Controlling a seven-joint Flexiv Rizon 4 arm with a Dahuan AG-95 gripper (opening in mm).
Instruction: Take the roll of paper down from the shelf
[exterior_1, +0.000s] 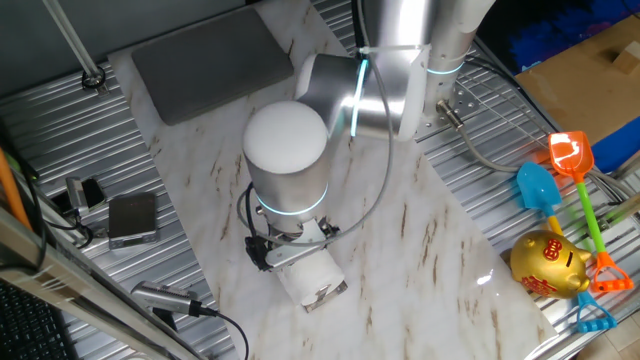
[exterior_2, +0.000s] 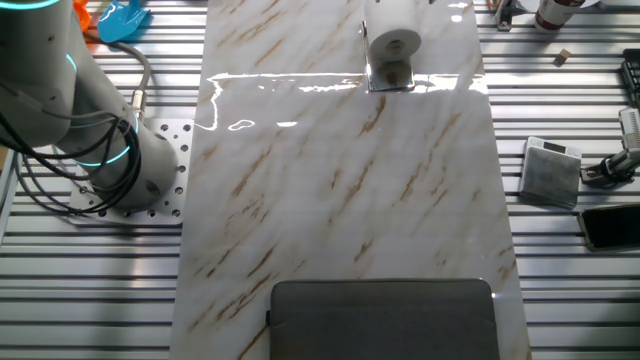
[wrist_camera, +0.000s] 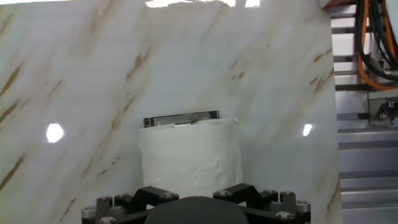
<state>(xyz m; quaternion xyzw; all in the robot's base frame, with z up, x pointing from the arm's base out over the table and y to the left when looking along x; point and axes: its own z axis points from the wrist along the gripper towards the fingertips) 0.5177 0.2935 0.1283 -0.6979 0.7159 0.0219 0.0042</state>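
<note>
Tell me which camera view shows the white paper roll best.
The hand view: the white paper roll fills the centre, its near end partly hidden by the gripper. One fixed view shows only its lower part under the arm; the other fixed view shows it small, hole facing the camera.

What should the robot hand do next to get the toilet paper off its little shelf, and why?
Probably ease down a little further over the roll of paper. In the hand view the roll sits centred just ahead of the gripper, still on the shelf. The fingertips are out of sight, so whether it grips yet is unclear.
</note>
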